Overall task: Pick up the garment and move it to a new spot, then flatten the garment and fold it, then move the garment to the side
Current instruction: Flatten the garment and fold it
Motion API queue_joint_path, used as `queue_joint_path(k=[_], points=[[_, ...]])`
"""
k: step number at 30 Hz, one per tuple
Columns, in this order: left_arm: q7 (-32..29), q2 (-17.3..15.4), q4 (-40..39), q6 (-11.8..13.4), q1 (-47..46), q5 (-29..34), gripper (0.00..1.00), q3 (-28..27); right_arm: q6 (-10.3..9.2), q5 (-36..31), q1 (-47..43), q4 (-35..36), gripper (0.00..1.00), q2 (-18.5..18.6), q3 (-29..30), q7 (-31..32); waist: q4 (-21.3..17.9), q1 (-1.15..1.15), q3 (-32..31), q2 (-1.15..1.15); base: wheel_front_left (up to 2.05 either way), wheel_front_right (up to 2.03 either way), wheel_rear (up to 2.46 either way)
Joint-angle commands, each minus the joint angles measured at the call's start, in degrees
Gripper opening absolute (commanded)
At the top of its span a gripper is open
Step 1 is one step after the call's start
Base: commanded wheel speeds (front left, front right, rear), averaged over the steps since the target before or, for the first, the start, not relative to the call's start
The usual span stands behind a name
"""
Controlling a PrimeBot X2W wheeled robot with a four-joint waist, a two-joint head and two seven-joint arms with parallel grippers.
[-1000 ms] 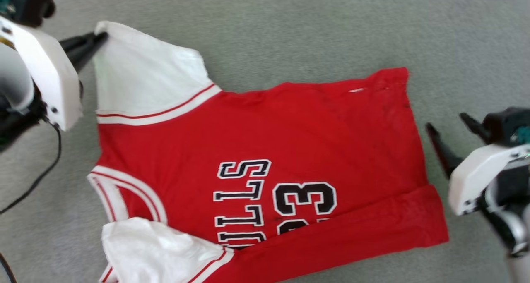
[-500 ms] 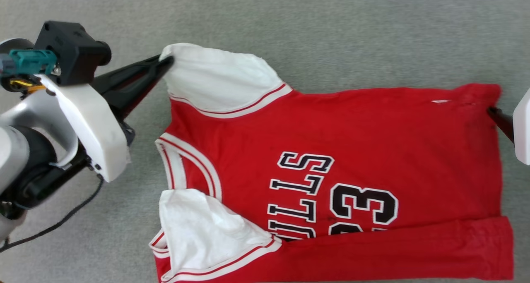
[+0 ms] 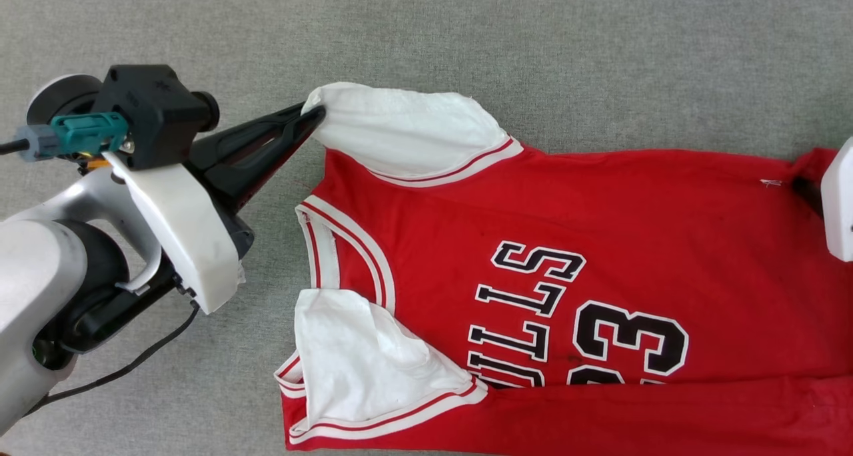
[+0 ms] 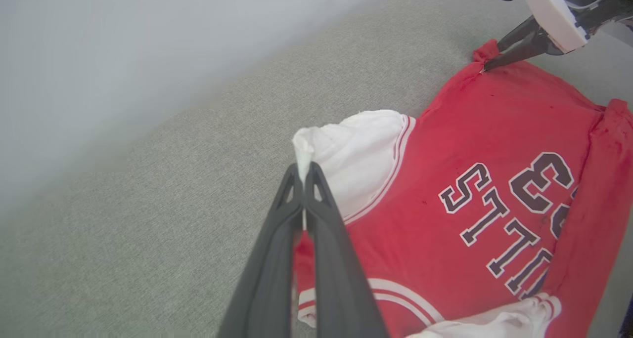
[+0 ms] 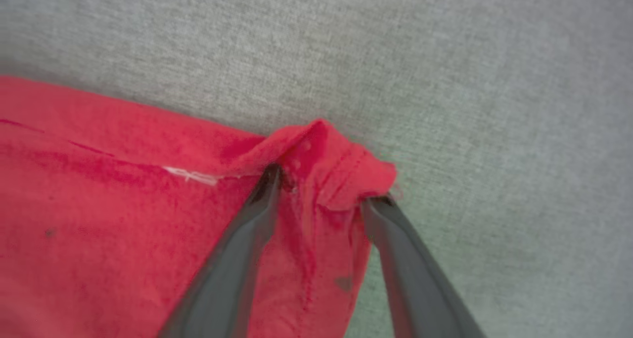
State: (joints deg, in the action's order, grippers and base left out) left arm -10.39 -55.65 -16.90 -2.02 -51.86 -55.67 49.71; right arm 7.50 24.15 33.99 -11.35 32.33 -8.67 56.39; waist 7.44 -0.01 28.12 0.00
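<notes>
Head view: a red jersey (image 3: 600,243) is lying front up on a grey woven surface (image 3: 533,56), with its collar (image 3: 346,256) pointing toward the robot's left and its hem toward the right. Black, white-outlined lettering (image 3: 526,309) and the number 23 (image 3: 630,343) are reading sideways across the jersey's chest. A long red fold (image 3: 666,416) along the jersey's near edge is covering their lower parts. The near white sleeve (image 3: 360,363) is lying crumpled over the chest, just beside the collar. The far white sleeve (image 3: 406,133) is stretching out from the jersey's far shoulder. The left end effector (image 3: 313,115) is pinching that sleeve's outer edge, both dark fingers pressing together on the cloth. At the jersey's far hem corner (image 5: 326,147), the right end effector (image 5: 321,187) is standing with its fingers wide apart. One finger is sitting on each side of a bunched ridge of red cloth, and both tips are touching it. A small white mark (image 5: 190,176) is showing just beside that corner.
</notes>
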Motion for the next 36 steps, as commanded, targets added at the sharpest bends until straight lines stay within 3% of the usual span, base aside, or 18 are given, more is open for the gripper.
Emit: queue_joint_path(k=[1, 10, 17, 26, 36], points=[[0.4, 0.1, 0.3, -0.1, 0.7, 0.1, 0.00, 0.1, -0.02, -0.1, -3.7, -3.4, 0.00, -1.4, -2.1, 0.4, -0.1, 0.01, -0.3, 0.00, 0.00, 0.00, 0.00], [4.0, -0.7, 4.4, 1.2, 5.0, -1.5, 0.00, 0.0, -0.01, 2.6, -2.2, -2.9, 0.00, -1.9, -1.1, -7.4, -2.3, 0.01, -6.3, 0.00, 0.00, 0.00, 0.00], [7.1, -2.8, 5.1, 3.0, 10.9, -4.1, 0.00, 0.3, -0.02, 5.4, -6.0, -0.4, 0.00, 0.4, -2.1, -12.7, -4.4, 0.01, -13.4, 0.00, 0.00, 0.00, 0.00], [8.6, -6.6, 2.3, 5.9, 19.6, -6.6, 0.00, 2.6, -0.03, 7.6, -17.2, 5.9, 0.00, 2.5, 0.6, -17.0, -5.3, 0.01, -19.7, 0.00, 0.00, 0.00, 0.00], [8.9, -9.5, 0.4, 8.2, 29.7, -8.3, 0.00, 7.8, -0.02, 7.2, -31.2, 13.0, 0.00, 2.6, 0.9, -17.5, -5.8, 0.01, -20.0, 0.00, 0.00, 0.00, 0.00]])
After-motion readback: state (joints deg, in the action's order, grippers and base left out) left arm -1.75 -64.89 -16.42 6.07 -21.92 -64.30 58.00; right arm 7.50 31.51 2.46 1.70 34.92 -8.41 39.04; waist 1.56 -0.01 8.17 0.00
